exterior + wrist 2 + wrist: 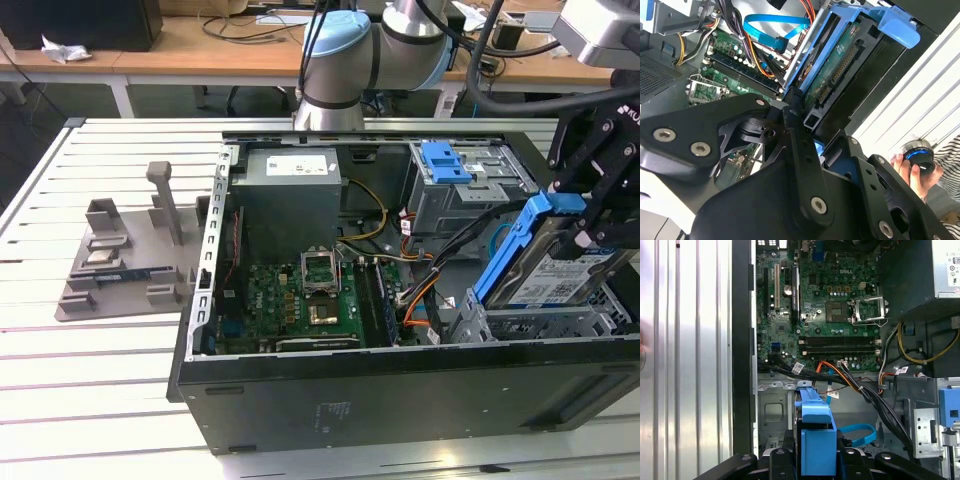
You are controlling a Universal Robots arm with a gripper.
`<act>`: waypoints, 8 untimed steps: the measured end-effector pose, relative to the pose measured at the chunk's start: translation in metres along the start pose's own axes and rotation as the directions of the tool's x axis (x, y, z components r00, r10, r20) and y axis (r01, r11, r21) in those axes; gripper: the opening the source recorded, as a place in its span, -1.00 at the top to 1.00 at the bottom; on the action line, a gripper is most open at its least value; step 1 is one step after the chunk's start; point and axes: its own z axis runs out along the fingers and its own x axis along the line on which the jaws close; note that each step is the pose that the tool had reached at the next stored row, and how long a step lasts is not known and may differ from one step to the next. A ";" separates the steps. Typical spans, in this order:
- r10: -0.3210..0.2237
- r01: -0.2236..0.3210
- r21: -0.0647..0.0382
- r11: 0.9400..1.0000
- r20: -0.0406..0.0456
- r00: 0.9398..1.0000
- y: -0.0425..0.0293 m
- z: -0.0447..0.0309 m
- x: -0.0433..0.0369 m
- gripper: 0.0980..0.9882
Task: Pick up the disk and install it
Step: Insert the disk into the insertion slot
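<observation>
While the gripper [580, 212] holds the disk [558, 272] tilted, the pick-up looks done and the install does not.
Its jaws are closed on the upper end of the disk's blue carrier, and the disk slants down from the gripper, with its lower edge at the metal drive cage [520, 325] inside the open computer case [400, 400]. By my judgement, seating the disk flat in that cage remains to be done.

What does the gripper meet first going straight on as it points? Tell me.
Probably the grey drive cage: the gripper holds the disk tilted above it, so the disk's lower edge likely touches first.
</observation>
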 end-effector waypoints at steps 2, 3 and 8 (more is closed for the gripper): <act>0.000 0.000 0.000 1.000 0.000 1.000 0.0000 0.0002 0.0000 0.39; 0.000 0.000 0.000 1.000 0.000 1.000 0.0000 0.0002 0.0000 0.39; 0.000 0.000 0.000 1.000 0.000 1.000 0.0000 0.0005 0.0000 0.22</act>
